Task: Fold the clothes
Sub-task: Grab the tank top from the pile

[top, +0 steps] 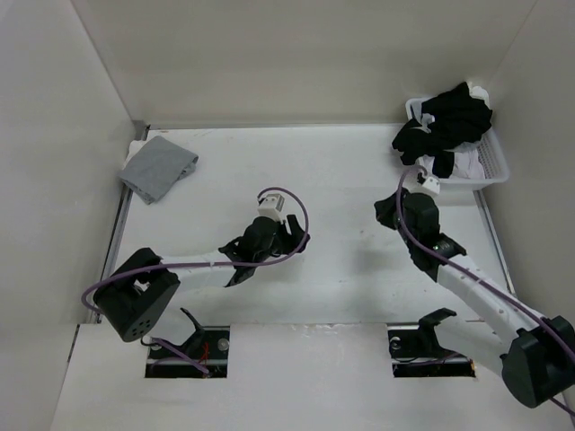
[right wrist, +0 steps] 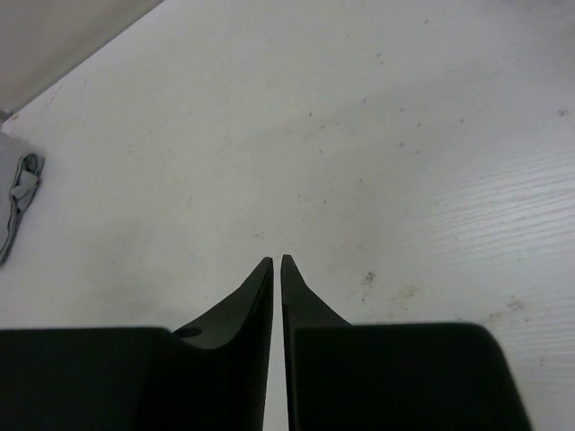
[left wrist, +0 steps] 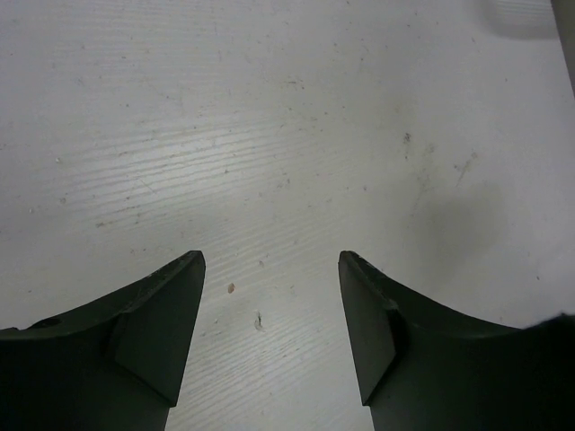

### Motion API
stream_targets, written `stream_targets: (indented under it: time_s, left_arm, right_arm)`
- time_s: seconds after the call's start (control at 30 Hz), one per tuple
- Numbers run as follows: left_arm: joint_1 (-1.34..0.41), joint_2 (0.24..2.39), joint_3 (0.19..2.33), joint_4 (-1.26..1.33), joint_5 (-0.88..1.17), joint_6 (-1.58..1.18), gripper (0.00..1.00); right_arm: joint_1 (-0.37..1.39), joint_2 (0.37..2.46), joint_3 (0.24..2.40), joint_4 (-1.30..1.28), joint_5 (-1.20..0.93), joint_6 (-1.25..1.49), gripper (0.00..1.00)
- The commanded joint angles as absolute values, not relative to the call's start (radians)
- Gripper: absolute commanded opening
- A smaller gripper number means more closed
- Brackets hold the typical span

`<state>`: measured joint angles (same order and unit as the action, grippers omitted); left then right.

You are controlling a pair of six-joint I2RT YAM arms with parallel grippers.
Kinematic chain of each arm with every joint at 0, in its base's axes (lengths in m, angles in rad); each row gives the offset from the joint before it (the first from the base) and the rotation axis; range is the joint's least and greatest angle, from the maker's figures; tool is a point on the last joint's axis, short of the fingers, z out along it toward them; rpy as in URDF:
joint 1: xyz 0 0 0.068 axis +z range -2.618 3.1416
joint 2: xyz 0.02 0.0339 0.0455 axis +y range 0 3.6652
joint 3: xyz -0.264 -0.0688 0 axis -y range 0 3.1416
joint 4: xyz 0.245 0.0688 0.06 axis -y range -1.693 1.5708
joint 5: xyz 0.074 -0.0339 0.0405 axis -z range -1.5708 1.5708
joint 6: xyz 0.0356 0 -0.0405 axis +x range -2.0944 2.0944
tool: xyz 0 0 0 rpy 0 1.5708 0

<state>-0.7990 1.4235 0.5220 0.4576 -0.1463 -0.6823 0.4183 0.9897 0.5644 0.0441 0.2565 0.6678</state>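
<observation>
A robotics lab cell: a scuffed white table (top: 341, 180) boxed in by plain white panels (top: 269, 54)

The left arm (top: 198, 265) and right arm (top: 476, 296), 2 alike, have white links, black joints, purple cables (top: 305, 224) and black wedge-shaped fingers (left wrist: 148, 346).

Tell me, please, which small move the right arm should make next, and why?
Probably turn the right claw toward the basket and open it. It is shut on nothing and faces bare table, and the only unfolded garments are the clothes pile heaped in that basket beside it.
</observation>
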Motion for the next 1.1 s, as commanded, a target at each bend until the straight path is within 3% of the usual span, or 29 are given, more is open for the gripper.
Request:
stream_targets:
  time_s: [0.0,0.1,0.17,0.2,0.33,0.53,0.63,0.9,0.93,1.0,1.03,1.07]
  left_arm:
    - [-0.812,1.399,0.500,0.548,-0.092,-0.650,0.60]
    - [-0.815,1.378,0.468,0.589,-0.087,-0.644,0.59]
    - [-0.811,1.350,0.443,0.610,-0.086,-0.638,0.57]
    - [-0.805,1.326,0.424,0.623,-0.093,-0.632,0.50]
    - [-0.786,1.282,0.402,0.627,-0.092,-0.624,0.37]
    - [-0.772,1.285,0.393,0.649,-0.074,-0.637,0.45]
    - [-0.760,1.301,0.385,0.667,-0.072,-0.646,0.48]
    - [-0.759,1.391,0.397,0.712,-0.069,-0.653,0.50]
    - [-0.759,1.410,0.406,0.712,-0.063,-0.653,0.50]
    - [-0.757,1.416,0.411,0.713,-0.055,-0.653,0.50]
    - [-0.759,1.419,0.411,0.718,-0.055,-0.653,0.50]
    - [-0.759,1.419,0.411,0.719,-0.055,-0.653,0.50]
  right_arm:
    - [0.348,0.988,0.708,-0.029,0.285,0.637,0.16]
    - [0.268,1.049,0.820,-0.069,0.279,0.598,0.16]
    - [0.201,1.101,0.908,-0.087,0.288,0.589,0.07]
    - [0.129,1.150,0.970,-0.087,0.294,0.598,0.00]
    - [-0.054,1.358,1.179,-0.084,0.301,0.634,0.00]
    - [-0.165,1.751,1.541,-0.155,0.198,0.566,0.34]
    - [-0.182,1.906,1.673,-0.208,0.120,0.563,0.43]
    - [-0.182,2.094,1.749,-0.149,0.043,0.603,0.51]
    - [-0.180,2.115,1.747,-0.131,0.026,0.620,0.50]
    - [-0.183,2.126,1.744,-0.092,-0.004,0.641,0.34]
    - [-0.185,2.126,1.740,-0.071,-0.018,0.661,0.16]
    - [-0.186,2.117,1.733,-0.060,-0.018,0.669,0.06]
